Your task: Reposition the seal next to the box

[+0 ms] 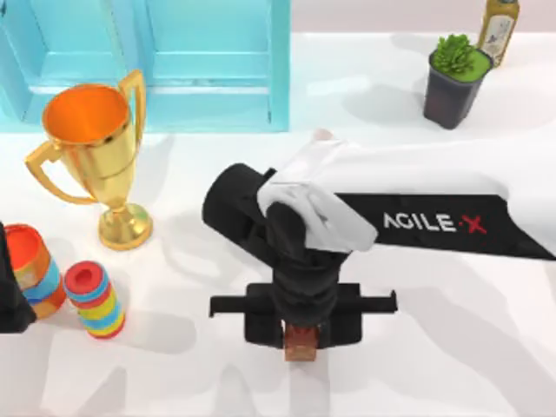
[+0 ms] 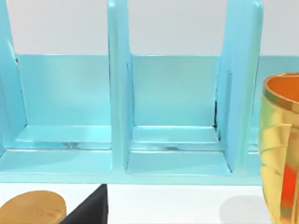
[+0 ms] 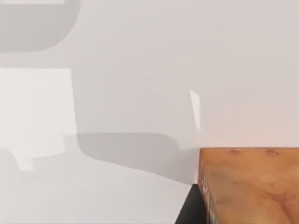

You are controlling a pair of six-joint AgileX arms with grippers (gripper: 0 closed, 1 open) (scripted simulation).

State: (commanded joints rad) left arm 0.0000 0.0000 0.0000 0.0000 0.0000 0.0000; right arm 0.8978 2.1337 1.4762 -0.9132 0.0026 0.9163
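The seal [image 1: 301, 348] is a small reddish-brown block near the table's front middle. My right gripper [image 1: 301, 337] reaches down over it from the right and is shut on the seal. In the right wrist view the seal [image 3: 252, 186] appears close up, with a black finger [image 3: 190, 207] against its side. The box [image 1: 174, 61] is a turquoise open-fronted unit at the back left, well apart from the seal. Its compartments [image 2: 175, 98] face the left wrist camera. My left gripper [image 1: 12, 291] is parked at the table's left edge.
A gold trophy [image 1: 95, 156] stands in front of the box. A striped ring stack [image 1: 94, 300] and an orange striped cup [image 1: 33, 269] sit at the left. A potted plant [image 1: 453, 78] and an amber bottle [image 1: 499, 26] stand at the back right.
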